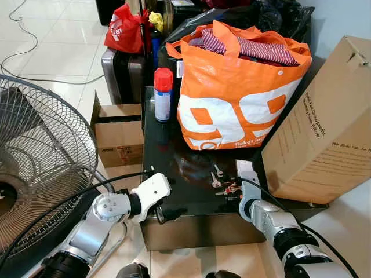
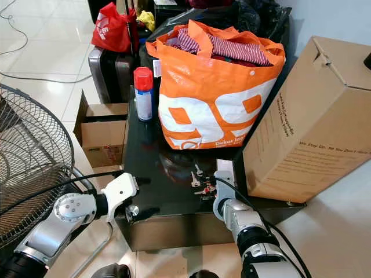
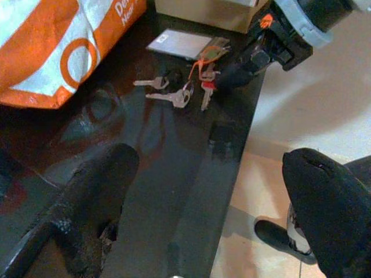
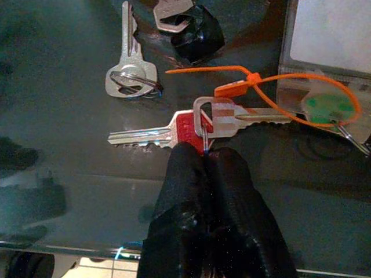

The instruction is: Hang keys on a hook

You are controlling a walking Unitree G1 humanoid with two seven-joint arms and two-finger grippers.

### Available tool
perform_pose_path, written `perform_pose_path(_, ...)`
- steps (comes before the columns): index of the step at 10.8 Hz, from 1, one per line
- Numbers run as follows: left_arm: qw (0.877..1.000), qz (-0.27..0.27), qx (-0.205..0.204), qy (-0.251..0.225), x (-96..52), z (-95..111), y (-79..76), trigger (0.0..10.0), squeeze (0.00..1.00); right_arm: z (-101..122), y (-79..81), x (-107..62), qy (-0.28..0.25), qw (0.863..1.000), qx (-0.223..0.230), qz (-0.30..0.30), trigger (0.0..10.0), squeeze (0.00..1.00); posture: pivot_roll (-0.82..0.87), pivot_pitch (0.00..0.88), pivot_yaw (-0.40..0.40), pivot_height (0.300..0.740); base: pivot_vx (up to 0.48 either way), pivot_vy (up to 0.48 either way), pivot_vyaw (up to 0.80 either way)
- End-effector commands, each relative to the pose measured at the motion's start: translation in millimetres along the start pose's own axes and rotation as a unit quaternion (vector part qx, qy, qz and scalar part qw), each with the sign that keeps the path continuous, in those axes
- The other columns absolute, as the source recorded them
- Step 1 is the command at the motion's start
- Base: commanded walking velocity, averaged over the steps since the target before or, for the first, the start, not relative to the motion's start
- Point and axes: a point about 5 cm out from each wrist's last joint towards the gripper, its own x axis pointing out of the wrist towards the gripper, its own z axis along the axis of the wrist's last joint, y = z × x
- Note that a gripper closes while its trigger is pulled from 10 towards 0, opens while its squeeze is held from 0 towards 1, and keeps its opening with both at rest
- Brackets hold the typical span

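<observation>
A bunch of silver keys (image 1: 222, 184), one with a red head (image 4: 188, 130), lies on the glossy black tabletop (image 1: 174, 145) near its front edge. An orange zip tie (image 4: 272, 87) and a green tag are looped to the bunch. My right gripper (image 4: 204, 156) reaches in from the front and is shut on the ring of the red-headed key; the same gripper (image 1: 233, 194) lies low over the table. My left gripper (image 1: 164, 194) stands open at the table's front left corner, its fingers (image 3: 98, 179) wide apart and well short of the keys (image 3: 184, 92).
A full orange shopping bag (image 1: 237, 98) and a red-capped spray can (image 1: 163, 95) stand behind the keys. A large cardboard box (image 1: 316, 133) leans at the right. A white card (image 1: 246, 169) lies beside the keys. A floor fan (image 1: 35, 174) and a small open box (image 1: 119, 133) are at the left.
</observation>
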Motion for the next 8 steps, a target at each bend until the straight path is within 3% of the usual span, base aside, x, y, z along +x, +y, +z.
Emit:
perform_pose_path(1, 1.000, -0.007, 0.006, -0.003, 1.2, 2.9, -4.1, 10.0, 0.00, 2.5, -2.0, -0.4, -0.003, 1.000, -0.004, 0.002, 0.0, 0.00, -0.03, 0.046, -0.085, 0.740, 0.000, 0.000, 0.00)
perform_pose_path(4, 0.999, 0.027, -0.004, -0.021, 0.0, 6.1, -3.6, 10.0, 0.00, 13.7, 2.7, -8.2, -0.052, 0.995, -0.010, 0.081, 0.0, 0.00, -0.02, 0.019, -0.080, 0.740, 0.000, 0.000, 0.00)
perform_pose_path(5, 0.996, 0.066, -0.033, -0.051, -2.7, 10.8, -4.1, 10.0, 0.00, 26.1, 3.4, -27.4, -0.109, 0.983, -0.012, 0.146, 0.0, 0.00, -0.03, 0.002, -0.074, 0.740, 0.000, 0.000, 0.00)
perform_pose_path(6, 0.995, 0.073, -0.036, -0.056, -3.1, 11.7, -3.9, 10.0, 0.00, 27.5, 3.5, -30.2, -0.115, 0.981, -0.010, 0.153, 0.0, 0.00, -0.03, 0.002, -0.074, 0.740, 0.000, 0.000, 0.00)
perform_pose_path(8, 0.975, 0.188, -0.065, -0.101, -8.6, 24.8, 9.2, 10.0, 0.00, 49.0, 3.8, -70.8, -0.202, 0.961, -0.017, 0.190, 0.0, 0.00, -0.04, 0.000, -0.049, 0.740, 0.000, 0.000, 0.00)
